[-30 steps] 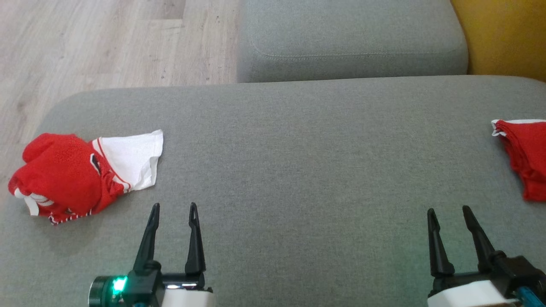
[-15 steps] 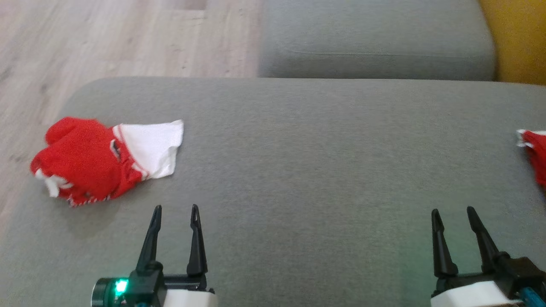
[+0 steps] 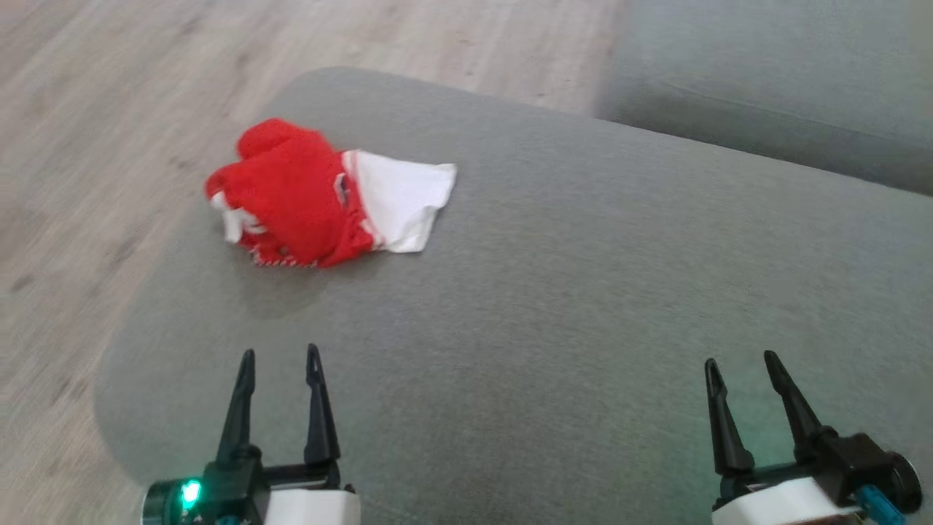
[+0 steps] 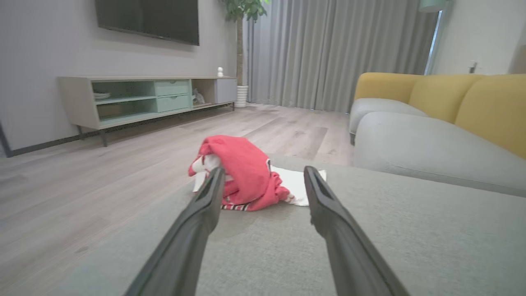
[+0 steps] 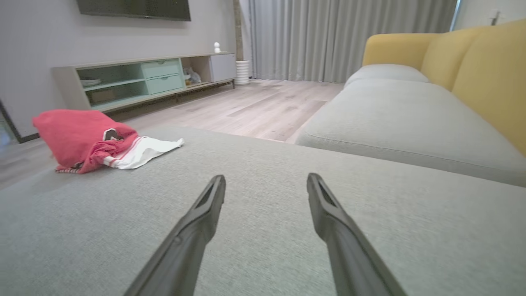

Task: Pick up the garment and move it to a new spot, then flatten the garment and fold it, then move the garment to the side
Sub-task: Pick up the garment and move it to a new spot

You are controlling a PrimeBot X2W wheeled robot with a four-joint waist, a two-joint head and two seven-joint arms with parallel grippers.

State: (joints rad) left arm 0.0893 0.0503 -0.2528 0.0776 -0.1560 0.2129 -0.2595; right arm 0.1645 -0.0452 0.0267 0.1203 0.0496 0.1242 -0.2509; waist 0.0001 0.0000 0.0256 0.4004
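A crumpled red and white garment (image 3: 313, 197) lies in a heap near the far left corner of the grey sofa seat (image 3: 554, 292). In the left wrist view the garment (image 4: 244, 172) sits straight ahead, framed between the fingers. In the right wrist view the garment (image 5: 90, 139) lies off to the left. My left gripper (image 3: 278, 361) hovers open over the seat's near left part, well short of the garment, nothing between its fingers. My right gripper (image 3: 740, 364) stands open at the near right, empty, far from the garment.
Wooden floor (image 3: 95, 146) drops off beyond the seat's left and far edges. A second grey cushion (image 3: 787, 95) lies at the far right, with yellow backrests (image 4: 472, 102) behind it. A low TV cabinet (image 4: 144, 98) stands against the wall across the floor.
The camera has turned left, so the whole picture has shifted right: the heap now sits nearer the centre and the red cloth at the right edge has left the view. Both grippers stay open.
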